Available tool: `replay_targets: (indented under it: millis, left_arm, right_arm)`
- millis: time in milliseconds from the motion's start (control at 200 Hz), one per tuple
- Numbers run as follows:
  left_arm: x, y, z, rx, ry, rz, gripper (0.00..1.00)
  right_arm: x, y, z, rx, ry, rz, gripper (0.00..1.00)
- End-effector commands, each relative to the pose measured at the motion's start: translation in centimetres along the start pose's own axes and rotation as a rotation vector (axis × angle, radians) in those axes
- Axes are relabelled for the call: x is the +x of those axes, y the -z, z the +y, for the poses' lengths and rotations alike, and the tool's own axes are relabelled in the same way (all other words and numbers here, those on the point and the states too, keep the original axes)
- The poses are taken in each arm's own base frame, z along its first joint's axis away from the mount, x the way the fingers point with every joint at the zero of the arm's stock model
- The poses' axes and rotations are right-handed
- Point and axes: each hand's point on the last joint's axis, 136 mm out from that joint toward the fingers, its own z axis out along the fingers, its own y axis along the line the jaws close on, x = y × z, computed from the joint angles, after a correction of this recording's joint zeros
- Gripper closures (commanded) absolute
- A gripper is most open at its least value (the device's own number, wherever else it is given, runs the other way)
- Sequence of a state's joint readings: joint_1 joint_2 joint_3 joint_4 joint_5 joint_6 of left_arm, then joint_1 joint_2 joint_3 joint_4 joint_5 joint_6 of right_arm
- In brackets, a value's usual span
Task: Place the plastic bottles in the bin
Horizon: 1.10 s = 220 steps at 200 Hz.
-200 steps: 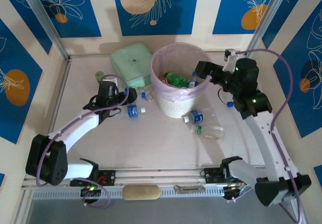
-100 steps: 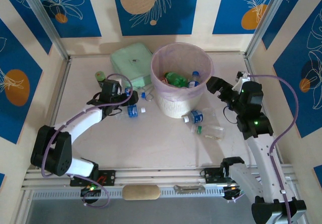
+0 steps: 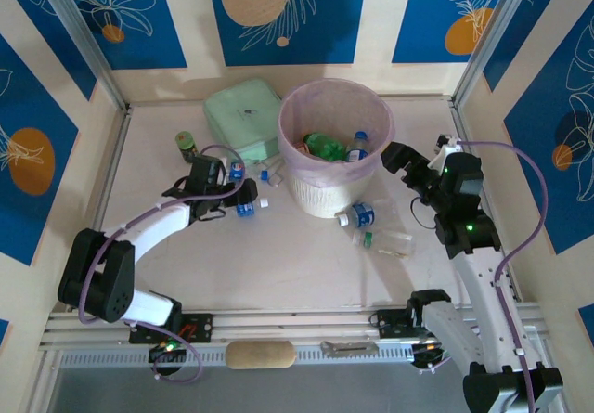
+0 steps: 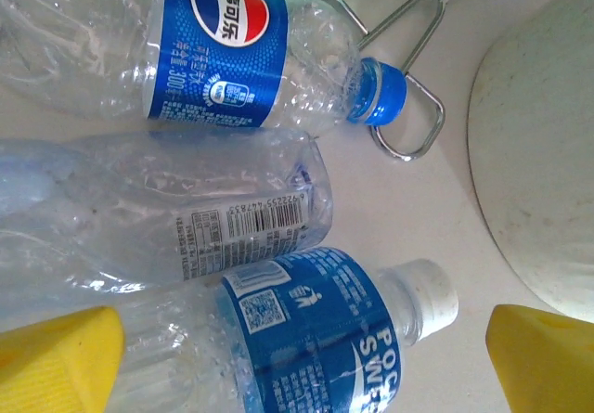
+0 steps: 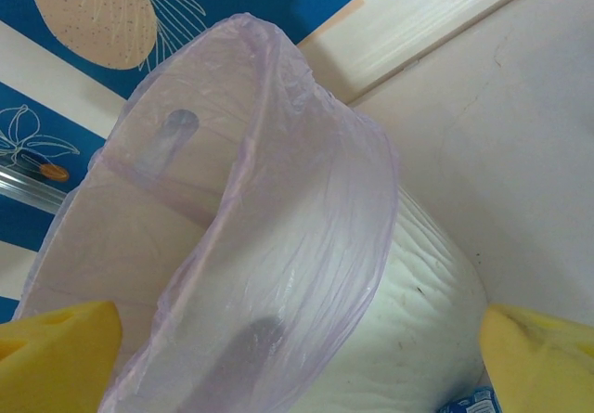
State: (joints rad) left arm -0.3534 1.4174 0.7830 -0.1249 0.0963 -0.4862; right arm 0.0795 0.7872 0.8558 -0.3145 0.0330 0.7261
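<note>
Three plastic bottles lie side by side under my left gripper [image 4: 306, 367]: one with a blue cap [image 4: 223, 51], a crushed clear one [image 4: 186, 218], and a white-capped one with a blue label [image 4: 325, 339]. The white-capped bottle lies between my open yellow fingertips [image 4: 56, 357], untouched. From above, my left gripper [image 3: 234, 200] hovers by that bottle [image 3: 247, 207], left of the bin [image 3: 320, 195]. The bin holds a green bottle [image 3: 325, 144] and others. My right gripper [image 3: 401, 162] stands open just right of the bin [image 5: 418, 302], its jaws bare. Two more bottles [image 3: 357, 215] lie below the bin.
A mint-green square box [image 3: 243, 116] sits behind the left bottles, and a dark jar with a green lid [image 3: 186, 141] stands left of it. A wire clip [image 4: 408, 116] lies by the blue cap. Walls enclose the table on three sides.
My right gripper has pulled back from the bin's rim to the right and lowered. My left gripper has edged toward me, closer to the white-capped bottle.
</note>
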Motion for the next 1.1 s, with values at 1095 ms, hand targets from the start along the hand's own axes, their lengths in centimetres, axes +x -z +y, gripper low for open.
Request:
replay_targets:
  millis: [1095]
  left_arm:
    - [7.5,-2.8,0.3,-0.152,-0.272,0.266,0.22]
  right_arm:
    - [0.3,-0.3,-0.1,-0.025,-0.055,0.0,0.01]
